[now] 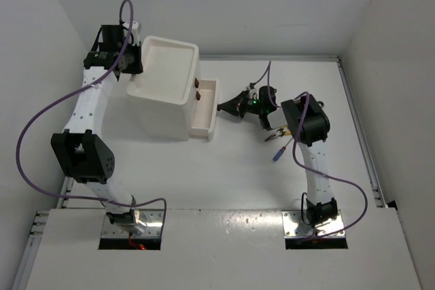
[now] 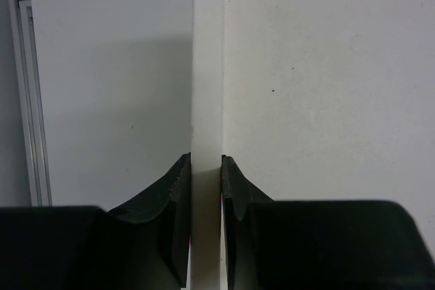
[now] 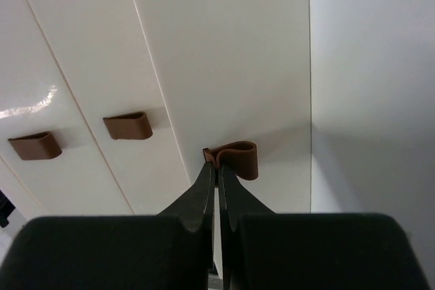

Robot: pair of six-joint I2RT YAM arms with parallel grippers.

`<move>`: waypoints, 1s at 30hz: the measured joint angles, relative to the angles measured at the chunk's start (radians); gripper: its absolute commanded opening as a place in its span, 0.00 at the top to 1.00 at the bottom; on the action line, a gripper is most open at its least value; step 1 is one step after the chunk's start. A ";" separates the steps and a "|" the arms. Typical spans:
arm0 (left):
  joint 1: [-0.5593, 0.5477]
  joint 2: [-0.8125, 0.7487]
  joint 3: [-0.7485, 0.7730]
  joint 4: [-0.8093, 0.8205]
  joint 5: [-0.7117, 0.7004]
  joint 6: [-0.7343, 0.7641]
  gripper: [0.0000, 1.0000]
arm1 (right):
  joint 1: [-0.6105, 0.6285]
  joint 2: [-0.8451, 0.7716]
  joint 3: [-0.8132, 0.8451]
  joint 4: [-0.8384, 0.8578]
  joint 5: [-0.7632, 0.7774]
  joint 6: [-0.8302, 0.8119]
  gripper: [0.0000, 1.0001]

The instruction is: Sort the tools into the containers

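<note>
The white drawer unit (image 1: 166, 89) stands left of centre, its lowest drawer (image 1: 206, 110) pulled out to the right. My right gripper (image 1: 221, 107) is shut on that drawer's brown knob (image 3: 239, 159), as the right wrist view (image 3: 217, 166) shows. My left gripper (image 1: 136, 66) is shut on the left rim of the unit's tray top (image 2: 207, 86), one finger on each side of the wall (image 2: 205, 159). Yellow-handled pliers (image 1: 277, 134) and a blue-handled screwdriver (image 1: 279, 156) lie on the table under my right arm. The green screwdriver and the wrenches are hidden.
Two more brown knobs (image 3: 128, 125) (image 3: 35, 145) mark the upper drawers, both closed. White walls enclose the table at the back and both sides. A metal rail (image 1: 360, 140) runs along the right edge.
</note>
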 measured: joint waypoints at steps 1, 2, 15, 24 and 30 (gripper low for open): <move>0.002 0.000 -0.001 0.002 0.000 -0.001 1.00 | -0.009 -0.008 -0.013 0.000 -0.003 -0.006 1.00; 0.003 0.000 -0.001 0.002 0.000 -0.003 1.00 | -0.020 -0.019 -0.033 -0.002 -0.004 -0.012 1.00; 0.005 -0.005 -0.016 0.026 -0.001 -0.019 1.00 | -0.103 -0.119 -0.156 -0.062 -0.027 -0.089 1.00; 0.005 -0.007 -0.030 0.052 0.010 -0.021 0.91 | -0.118 -0.130 -0.151 -0.111 -0.051 -0.150 0.79; 0.006 -0.006 -0.043 0.070 0.016 -0.024 0.62 | -0.160 -0.130 -0.148 -0.225 -0.065 -0.226 0.65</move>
